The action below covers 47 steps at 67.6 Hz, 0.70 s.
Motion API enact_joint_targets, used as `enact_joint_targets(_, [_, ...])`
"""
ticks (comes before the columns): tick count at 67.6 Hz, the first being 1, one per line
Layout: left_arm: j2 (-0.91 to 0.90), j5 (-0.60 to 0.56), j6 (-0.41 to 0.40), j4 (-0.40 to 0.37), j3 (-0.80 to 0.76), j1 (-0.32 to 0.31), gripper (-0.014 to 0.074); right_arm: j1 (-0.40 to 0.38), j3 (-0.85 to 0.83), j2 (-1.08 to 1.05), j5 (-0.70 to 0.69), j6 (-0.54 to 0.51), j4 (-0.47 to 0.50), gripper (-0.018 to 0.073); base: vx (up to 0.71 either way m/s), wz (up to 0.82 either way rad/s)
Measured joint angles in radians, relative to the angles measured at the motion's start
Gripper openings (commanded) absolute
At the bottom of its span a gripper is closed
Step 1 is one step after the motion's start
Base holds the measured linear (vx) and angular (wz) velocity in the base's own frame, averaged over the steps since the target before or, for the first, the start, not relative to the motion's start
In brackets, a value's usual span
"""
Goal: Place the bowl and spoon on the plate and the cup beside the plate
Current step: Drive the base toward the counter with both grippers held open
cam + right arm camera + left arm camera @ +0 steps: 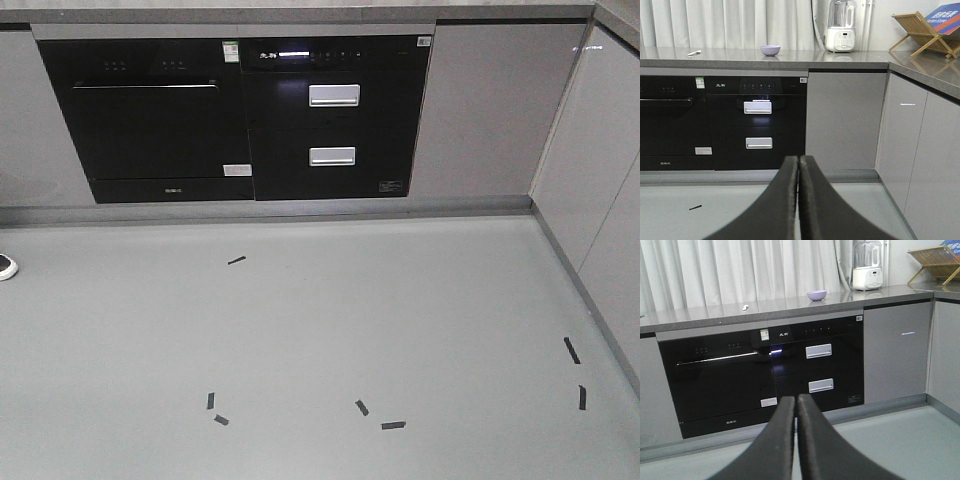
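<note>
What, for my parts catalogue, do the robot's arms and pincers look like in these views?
The left pincer and right pincer look alike: each has two smooth matte black fingers, broad at the base and curving to narrow tips. No markings, cables or sleeves show; the arms themselves are out of view.

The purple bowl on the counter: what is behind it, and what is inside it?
Behind the bowl hangs a pale curtain. Its inside cannot be seen: the bowl's near wall hides it in both wrist views.
</note>
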Motion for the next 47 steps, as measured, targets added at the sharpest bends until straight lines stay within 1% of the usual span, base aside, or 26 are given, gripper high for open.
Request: enact_joint_targets(47, [0.0, 0.0, 0.0, 0.0, 0.0, 0.0, -0.0007, 0.0, 0.0, 0.0, 0.0, 0.0, 0.0, -0.0004, 0.0, 0.0])
